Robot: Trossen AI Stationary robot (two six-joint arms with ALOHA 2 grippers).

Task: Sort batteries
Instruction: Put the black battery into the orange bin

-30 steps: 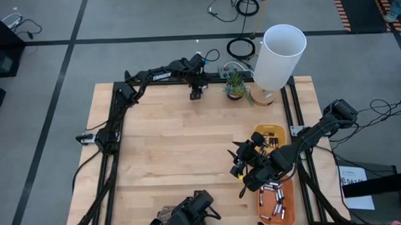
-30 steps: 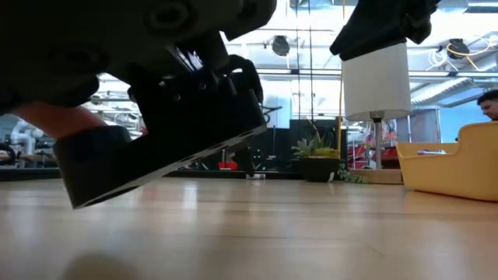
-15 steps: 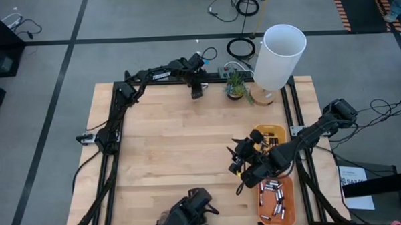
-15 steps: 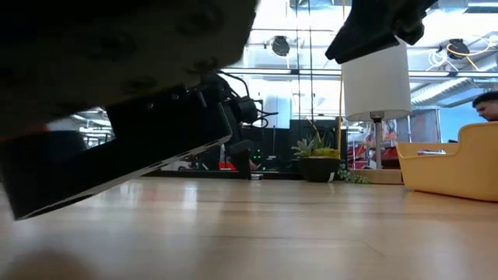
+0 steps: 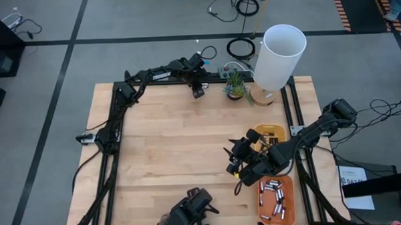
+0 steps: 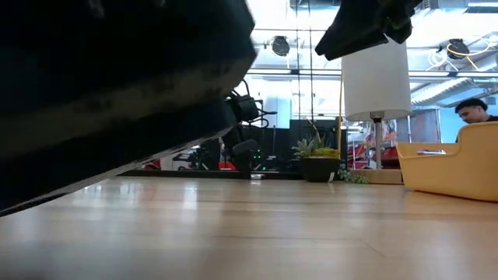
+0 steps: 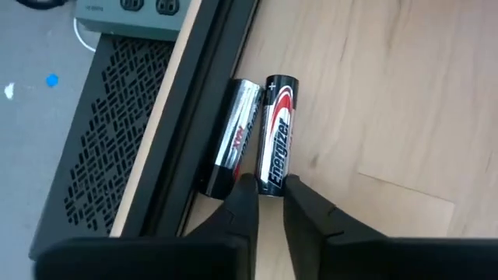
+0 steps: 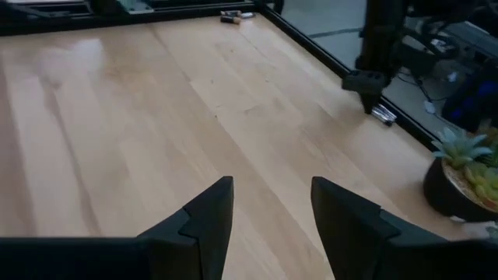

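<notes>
- Left gripper: positioned at the far edge of the wooden table, just beside the small potted plant. Its fingers stand narrowly apart, the tips at the near end of a black-and-silver battery without closing on it.
- Second battery: silver-bodied, lying parallel to and touching the first, pressed against the black frame rail that borders the table.
- Right gripper: held over the table's right half, just left of the yellow tray. Its two dark fingers are partly open with nothing between them.
- Orange tray: at the near right corner of the table, holding a loose cluster of batteries.
- Far-left corner of the table: two or three more cells lie there; their type cannot be told.
- White lampshade: stands at the far right edge, beside the plant.
- Low view: a dark arm body fills the left of the frame, and a person shows in the room behind the yellow tray.
</notes>
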